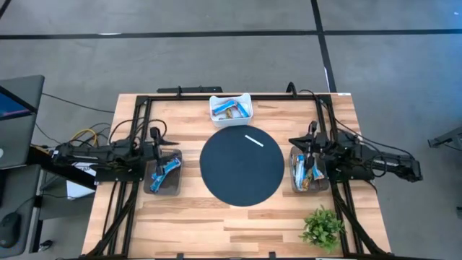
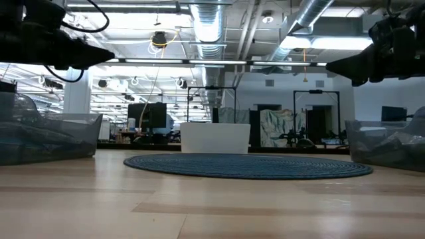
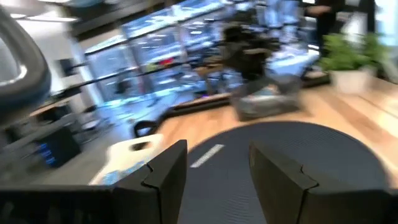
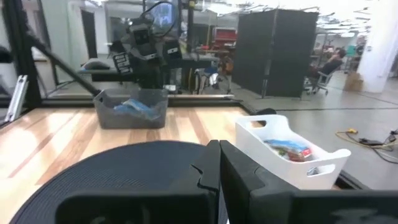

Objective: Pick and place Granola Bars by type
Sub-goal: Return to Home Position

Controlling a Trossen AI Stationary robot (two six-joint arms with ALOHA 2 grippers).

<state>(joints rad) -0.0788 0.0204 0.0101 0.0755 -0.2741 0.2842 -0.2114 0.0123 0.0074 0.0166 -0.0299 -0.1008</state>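
Table [image 1: 238, 224]: round mat [image 1: 242, 167] at centre, carrying only a thin white strip [image 1: 254, 140]. Granola Bars [image 1: 232, 110]: all binned, in the white bin [image 1: 214, 108] at the far edge, the left grey bin [image 1: 153, 189] and the right grey bin [image 1: 296, 184]. Left gripper [image 3: 217, 149]: raised by the left grey bin, fingers parted, holding nothing. Right gripper [image 4: 219, 146]: raised by the right grey bin, fingers pressed together, holding nothing. Judged: no loose bar lies nearer either arm.

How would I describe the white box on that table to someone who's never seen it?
Find the round dark mat in the middle of the wooden table. Past it, at the edge opposite the potted plant, sits the white bin with wrapped bars inside. The left bin and right bin are clear grey; only this one is white.
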